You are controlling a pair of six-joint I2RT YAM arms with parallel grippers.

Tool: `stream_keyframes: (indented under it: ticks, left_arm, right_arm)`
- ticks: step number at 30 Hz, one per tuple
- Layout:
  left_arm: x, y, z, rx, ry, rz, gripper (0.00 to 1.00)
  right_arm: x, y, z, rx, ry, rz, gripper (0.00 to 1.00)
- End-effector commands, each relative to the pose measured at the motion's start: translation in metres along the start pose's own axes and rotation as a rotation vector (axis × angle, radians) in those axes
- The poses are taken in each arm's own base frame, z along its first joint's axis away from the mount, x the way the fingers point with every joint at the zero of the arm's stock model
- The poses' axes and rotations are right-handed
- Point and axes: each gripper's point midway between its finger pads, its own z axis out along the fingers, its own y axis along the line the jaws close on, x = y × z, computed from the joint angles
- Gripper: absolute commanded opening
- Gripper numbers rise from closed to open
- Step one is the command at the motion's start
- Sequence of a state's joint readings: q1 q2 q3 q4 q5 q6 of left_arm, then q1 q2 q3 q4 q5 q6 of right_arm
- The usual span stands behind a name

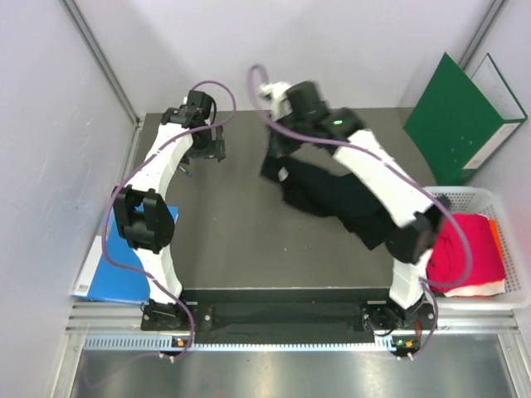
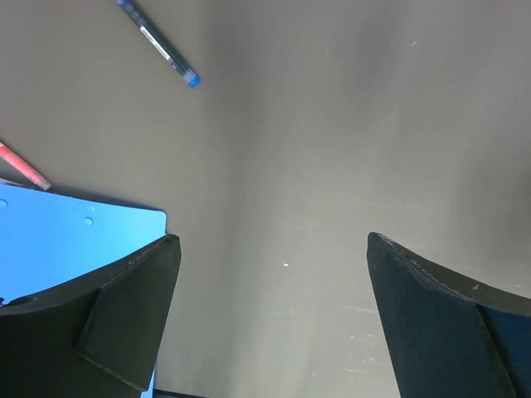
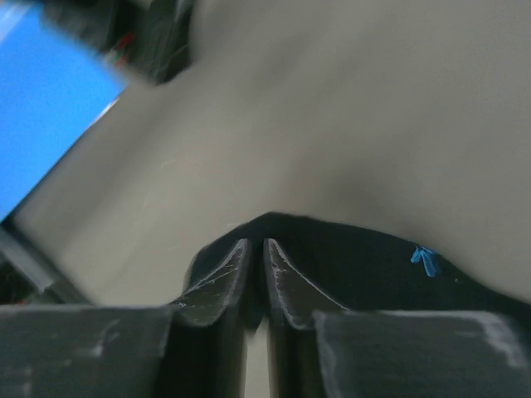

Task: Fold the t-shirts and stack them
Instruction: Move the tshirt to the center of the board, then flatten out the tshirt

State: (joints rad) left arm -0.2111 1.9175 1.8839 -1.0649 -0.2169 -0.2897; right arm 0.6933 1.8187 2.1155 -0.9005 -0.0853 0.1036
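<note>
The black t-shirt point(image 1: 336, 199) lies bunched on the grey table point(image 1: 232, 232), partly under my right arm. My right gripper point(image 1: 278, 166) is at the shirt's far-left end. In the right wrist view its jaws point(image 3: 257, 245) stand almost together with a fold of the black t-shirt point(image 3: 357, 257) pinched between them. The magenta-red t-shirt point(image 1: 469, 249) lies folded in the white basket point(image 1: 506, 207) on the right, over white cloth point(image 1: 474, 288) and next to orange cloth point(image 1: 495, 234). My left gripper point(image 1: 211, 149) hovers at the far left, wide open point(image 2: 270, 249) over bare table.
A green folder point(image 1: 456, 112) leans at the back right. A blue folder point(image 1: 112, 265) lies at the left edge, its corner point(image 2: 66, 240) under my left fingers. A blue pen point(image 2: 158, 43) and a red pen point(image 2: 21, 166) lie on the table near it.
</note>
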Motion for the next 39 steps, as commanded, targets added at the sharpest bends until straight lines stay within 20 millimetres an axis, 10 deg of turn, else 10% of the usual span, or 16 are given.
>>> stream_keyframes:
  ticks: [1,4,10,20,29,33,37,39]
  left_arm:
    - [-0.005,0.001,-0.018,0.021,-0.063,-0.050,0.98]
    - [0.001,0.001,-0.019,0.024,-0.054,-0.050,0.98]
    - [0.016,-0.043,-0.027,0.249,-0.057,-0.037,0.98]
    - [0.085,-0.118,0.011,0.351,0.135,0.072,0.98]
    - [0.113,-0.134,0.051,0.307,0.225,0.146,0.91]
    - [0.119,-0.134,0.062,0.289,0.236,0.164,0.72]
    - [0.112,-0.131,0.062,0.256,0.223,0.160,0.00]
    - [0.092,-0.127,0.050,0.229,0.166,0.149,0.00]
  right_arm:
    - [-0.020,0.097,-0.010,-0.356,-0.042,-0.054,0.53]
    - [-0.032,0.095,-0.018,-0.343,-0.126,-0.008,0.99]
    - [-0.022,0.015,-0.037,-0.125,-0.187,0.112,1.00]
    - [0.120,-0.119,-0.030,0.296,0.223,0.280,1.00]
    - [0.166,-0.159,-0.038,0.357,0.263,0.412,1.00]
    - [0.164,-0.166,-0.043,0.365,0.252,0.410,1.00]
    - [0.169,-0.171,-0.047,0.376,0.260,0.412,1.00]
    - [0.178,-0.175,-0.048,0.399,0.278,0.430,1.00]
